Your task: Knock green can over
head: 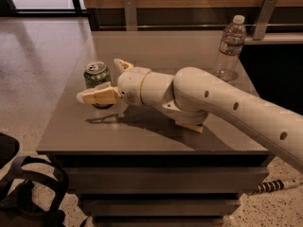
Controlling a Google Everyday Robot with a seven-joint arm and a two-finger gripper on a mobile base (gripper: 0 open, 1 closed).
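**Gripper (98,80) spread around upright green can (96,73)**

Fingers spread apart, clamping nothing. Near finger (97,96) low and in front of the green can; far finger (120,65) just behind it and to the right. Between the two, upright on the table (142,136), the green can itself, silver top and pull tab facing up. Cannot tell whether touched by the near finger, overlapping its base in this view. Pale markings on the green side, too small to read; no brand made out.

Behind the fingers, a cream wrist, then a thick white arm (227,103) reaching in from the right edge. Under the arm, back from the gripper, a pale-edged block (191,126), mostly hidden. Well away from the gripper, past the arm near the table's far right corner, a clear plastic water bottle (230,46): upright, white cap on, whitish label band, print unreadable.

Beyond the gripper, past the table's far edge, two metal brackets (130,11) against a wooden wall. Below the gripper, off the table, black straps (28,193) on the speckled floor (33,79). Far off at lower right, a ribbed cable (271,187).
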